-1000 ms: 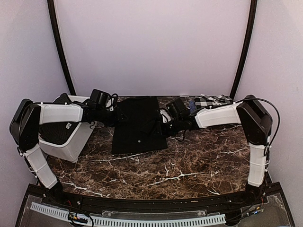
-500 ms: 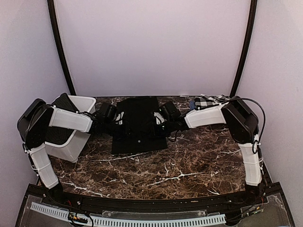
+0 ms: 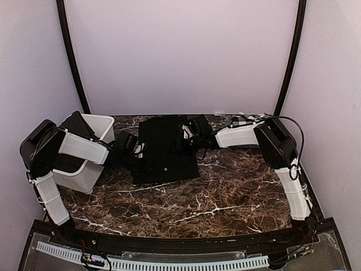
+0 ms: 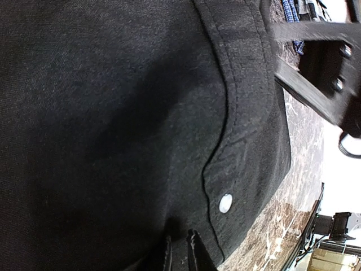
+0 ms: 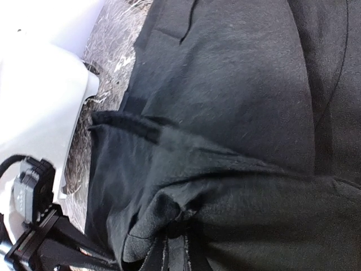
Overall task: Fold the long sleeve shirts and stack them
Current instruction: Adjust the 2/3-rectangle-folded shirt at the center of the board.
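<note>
Black shirt lies as a rough rectangle at the back of the tabletop, long axis near-to-far, between both arms. Left fingers at its left edge, closed together on cloth. Right fingers at its right edge, farther back, pinched on a bunched fold. Checked shirt lies behind the right arm.

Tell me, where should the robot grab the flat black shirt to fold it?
By its outer edge, coming in low from the side. The black shirt lies flat on the table, so its middle gives the fingers nothing to pinch, while the edge is a lip they can close on.
</note>
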Tool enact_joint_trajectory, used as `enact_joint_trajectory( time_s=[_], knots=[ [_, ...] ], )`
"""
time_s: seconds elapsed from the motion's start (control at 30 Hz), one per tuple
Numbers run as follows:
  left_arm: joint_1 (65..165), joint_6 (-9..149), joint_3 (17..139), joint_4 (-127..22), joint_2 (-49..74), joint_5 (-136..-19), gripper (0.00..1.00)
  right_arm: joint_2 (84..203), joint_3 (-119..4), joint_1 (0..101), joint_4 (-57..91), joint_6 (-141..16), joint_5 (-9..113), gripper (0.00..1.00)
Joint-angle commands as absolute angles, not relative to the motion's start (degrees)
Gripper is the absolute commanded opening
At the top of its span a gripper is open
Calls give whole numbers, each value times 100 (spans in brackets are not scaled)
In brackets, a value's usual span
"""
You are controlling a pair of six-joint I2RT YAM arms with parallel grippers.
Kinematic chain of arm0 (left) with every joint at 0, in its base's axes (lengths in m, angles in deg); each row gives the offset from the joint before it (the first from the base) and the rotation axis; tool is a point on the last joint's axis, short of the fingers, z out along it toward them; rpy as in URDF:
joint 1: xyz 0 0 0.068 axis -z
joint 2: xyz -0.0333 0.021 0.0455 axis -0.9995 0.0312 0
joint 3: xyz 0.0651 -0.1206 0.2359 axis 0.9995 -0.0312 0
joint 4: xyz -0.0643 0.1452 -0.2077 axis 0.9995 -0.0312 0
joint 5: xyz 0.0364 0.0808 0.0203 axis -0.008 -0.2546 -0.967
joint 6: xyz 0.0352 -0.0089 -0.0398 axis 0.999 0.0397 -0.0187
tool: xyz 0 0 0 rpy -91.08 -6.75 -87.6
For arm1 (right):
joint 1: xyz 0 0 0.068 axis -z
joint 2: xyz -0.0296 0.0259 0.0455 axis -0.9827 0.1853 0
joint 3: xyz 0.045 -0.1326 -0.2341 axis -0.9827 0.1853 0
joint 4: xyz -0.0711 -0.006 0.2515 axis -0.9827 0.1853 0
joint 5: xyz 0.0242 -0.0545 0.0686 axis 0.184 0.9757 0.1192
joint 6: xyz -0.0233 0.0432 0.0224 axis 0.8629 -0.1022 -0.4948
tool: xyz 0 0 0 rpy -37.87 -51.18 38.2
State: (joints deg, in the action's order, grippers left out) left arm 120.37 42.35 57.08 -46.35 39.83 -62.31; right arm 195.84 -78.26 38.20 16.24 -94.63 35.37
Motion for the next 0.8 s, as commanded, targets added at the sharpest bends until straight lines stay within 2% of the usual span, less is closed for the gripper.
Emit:
enact_joint_trajectory(
  time_s=[0.0, 0.27, 0.57, 0.77],
  knots=[
    [12082, 4207, 5569, -4529, 3701, -6278, 10, 19922, -8073, 3902, 1220, -9793, 3168, 9],
    [12082, 4217, 5552, -4510, 3757, -6265, 10, 19951, -7990, 3894, 1013, -9908, 2845, 20],
    [12082, 4203, 5590, -4493, 3813, -6244, 10, 19495, -7472, 3802, 814, -9836, 2696, 24],
    [12082, 4204, 5604, -4506, 3819, -6233, 10, 19717, -7691, 3749, 975, -9790, 2764, 26]
  ],
)
